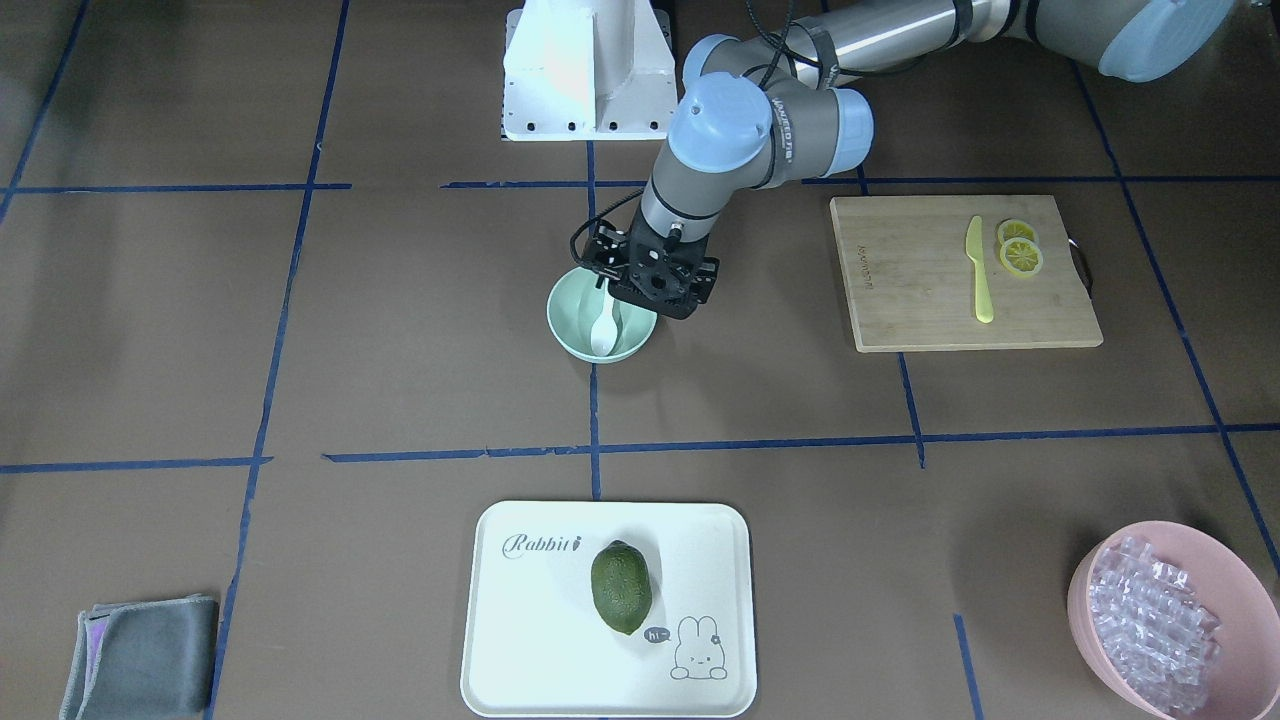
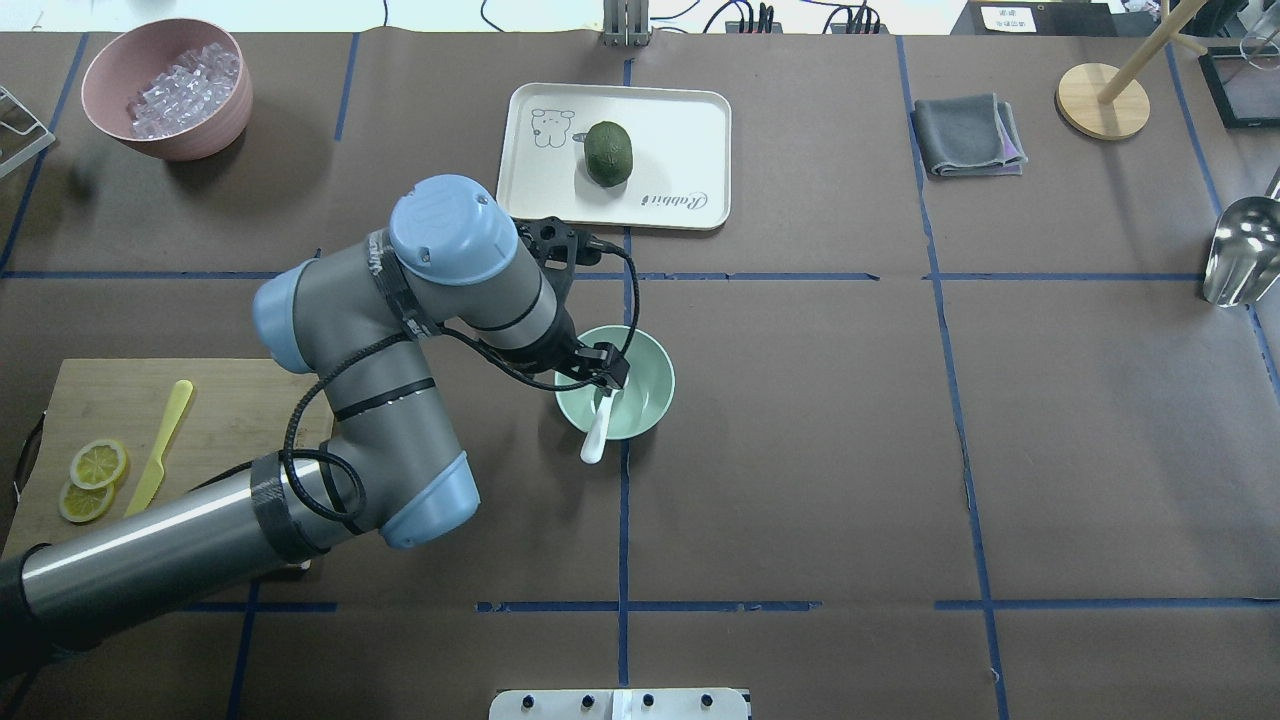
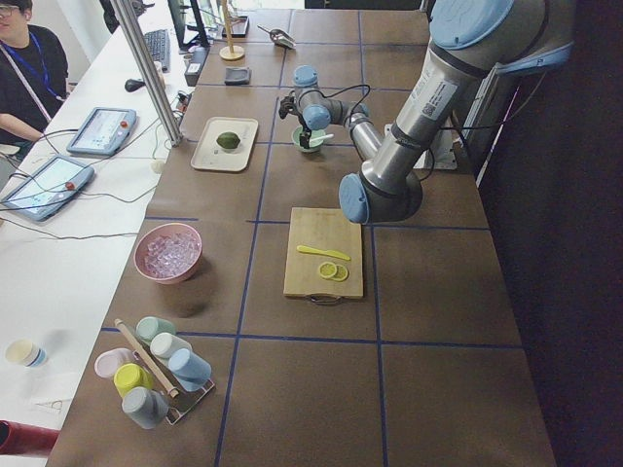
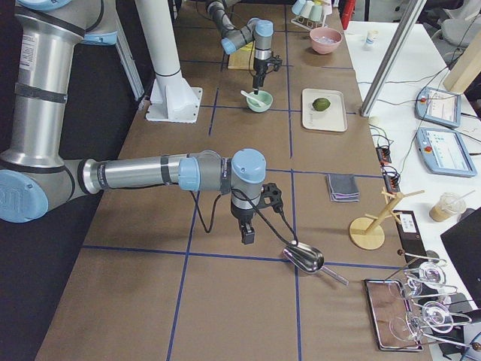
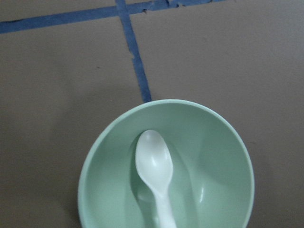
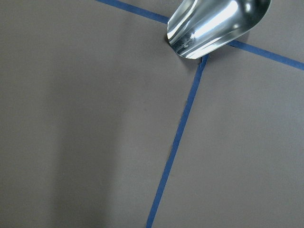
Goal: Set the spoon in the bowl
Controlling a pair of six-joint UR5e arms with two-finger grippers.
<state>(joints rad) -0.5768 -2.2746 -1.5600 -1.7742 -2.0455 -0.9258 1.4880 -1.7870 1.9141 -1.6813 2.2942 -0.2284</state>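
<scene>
The white spoon (image 1: 603, 332) lies in the mint-green bowl (image 1: 560, 335) at the table's middle. Its scoop rests on the bowl's floor in the left wrist view (image 5: 154, 164). Its handle leans over the rim on the robot's side (image 2: 596, 440). My left gripper (image 1: 660, 300) hovers just above the bowl's rim, beside the spoon, apart from it and open. My right gripper (image 4: 247, 239) hangs high over bare table far to the right, next to a metal scoop (image 4: 304, 258). That gripper is open.
A cutting board (image 1: 930, 300) with a yellow knife (image 1: 978, 270) and lemon slices (image 1: 1020, 250) lies on my left. A white tray (image 1: 520, 620) holds a green fruit (image 1: 620, 587). A pink bowl (image 1: 1085, 600) of clear pieces and a grey cloth (image 1: 145, 655) sit at the far edge.
</scene>
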